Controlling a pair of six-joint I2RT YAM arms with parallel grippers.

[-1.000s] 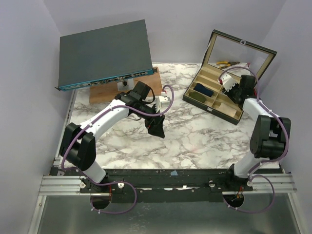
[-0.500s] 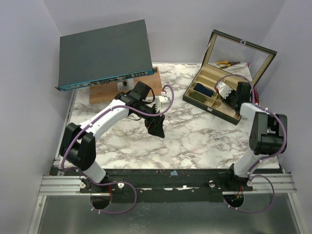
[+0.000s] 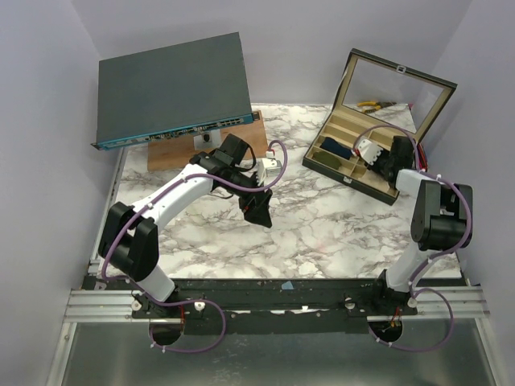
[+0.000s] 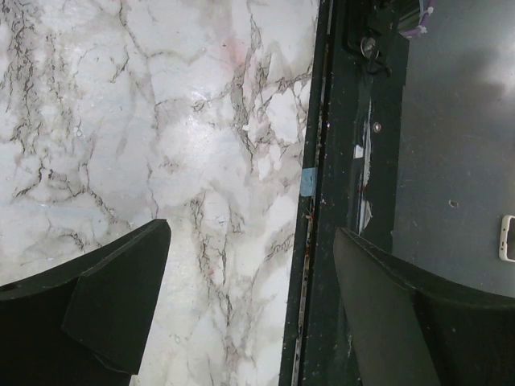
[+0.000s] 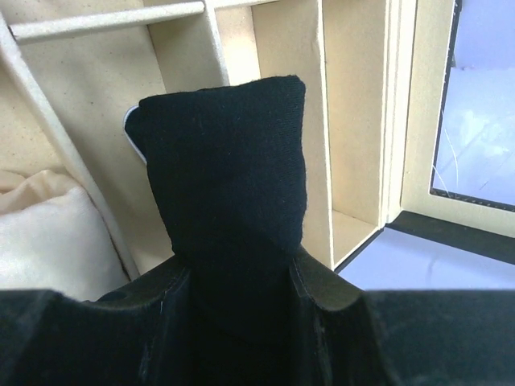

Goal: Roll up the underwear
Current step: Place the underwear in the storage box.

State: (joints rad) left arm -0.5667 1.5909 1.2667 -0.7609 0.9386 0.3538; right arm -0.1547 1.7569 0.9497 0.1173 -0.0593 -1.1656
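The underwear (image 5: 229, 169) is a rolled black bundle with a sliver of white trim at its left edge. My right gripper (image 5: 238, 261) is shut on its lower end and holds it over the cream compartments of the open box (image 5: 354, 121). From above, the right gripper (image 3: 378, 157) hangs over the box (image 3: 354, 178) at the back right, and the roll itself is hard to make out there. My left gripper (image 3: 259, 211) hovers above the middle of the marble table. It is open (image 4: 251, 233) with nothing between its black fingers (image 4: 121, 297).
A small dark blue fabric roll (image 3: 335, 149) lies in a left compartment of the box. A cream cushion (image 5: 48, 233) fills another. The box lid (image 3: 402, 88) stands open behind. A grey network switch (image 3: 173, 88) rests on a wooden board (image 3: 256, 135) at the back left.
The right arm has folded in, and its gripper has come down a little over the box with the underwear still in it. The left arm has not moved.
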